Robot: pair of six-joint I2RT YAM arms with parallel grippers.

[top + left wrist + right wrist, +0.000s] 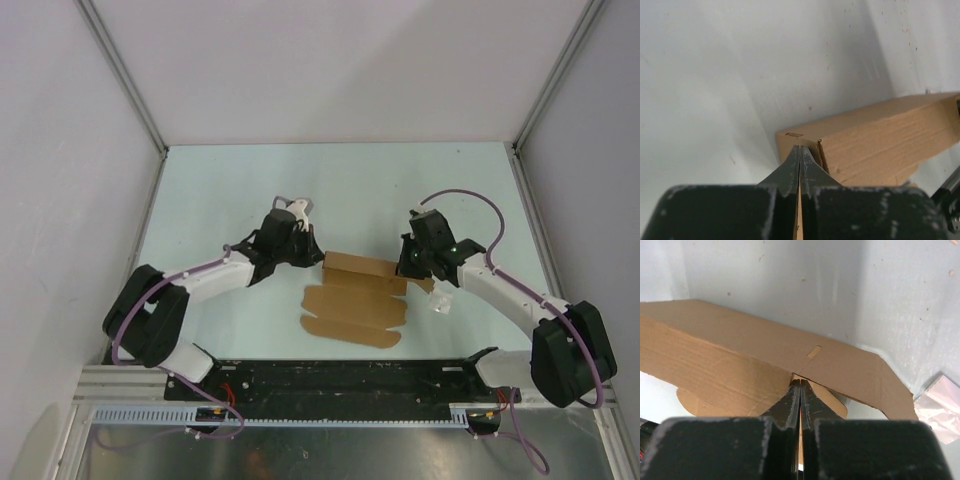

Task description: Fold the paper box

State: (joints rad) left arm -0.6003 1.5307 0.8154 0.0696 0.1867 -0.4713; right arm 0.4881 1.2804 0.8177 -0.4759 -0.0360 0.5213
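The brown paper box (352, 300) lies mid-table between my two arms. Its far panel stands folded up as a low wall, and its rounded flaps lie flat toward me. My left gripper (318, 259) is at the box's left end. In the left wrist view that gripper (800, 148) is shut, with a thin cardboard edge between its fingers, against the box (880, 140). My right gripper (406, 268) is at the right end. In the right wrist view it (800, 382) is shut on a cardboard flap where two panels of the box (725, 355) meet.
A small clear plastic wrapper (440, 300) lies just right of the box, under my right arm, and shows in the right wrist view as a wrapper (939, 407). White walls with metal posts close in the table on three sides. A black rail (340, 378) runs along the near edge.
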